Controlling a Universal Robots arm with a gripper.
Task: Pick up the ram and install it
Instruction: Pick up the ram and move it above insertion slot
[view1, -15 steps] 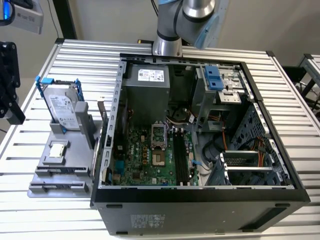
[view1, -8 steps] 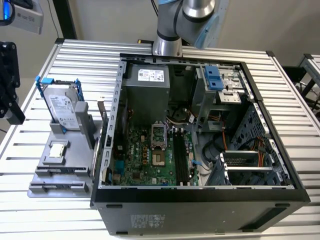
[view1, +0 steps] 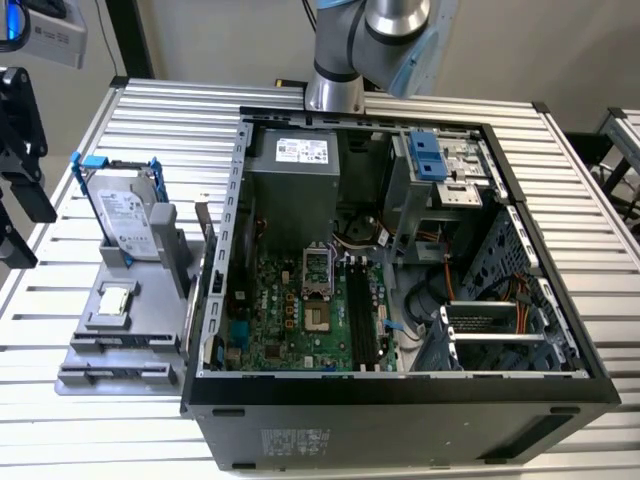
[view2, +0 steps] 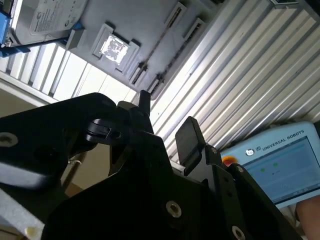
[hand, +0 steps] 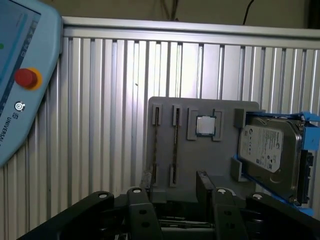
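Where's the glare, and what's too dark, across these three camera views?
Second wrist view: the square chip is blown out white, and the gripper is a dark silhouette against the bright background. First wrist view: a bright glare patch sits on the slatted table, and the gripper is dark in shade. Exterior view: the light is even, but the computer case is shadowed inside.
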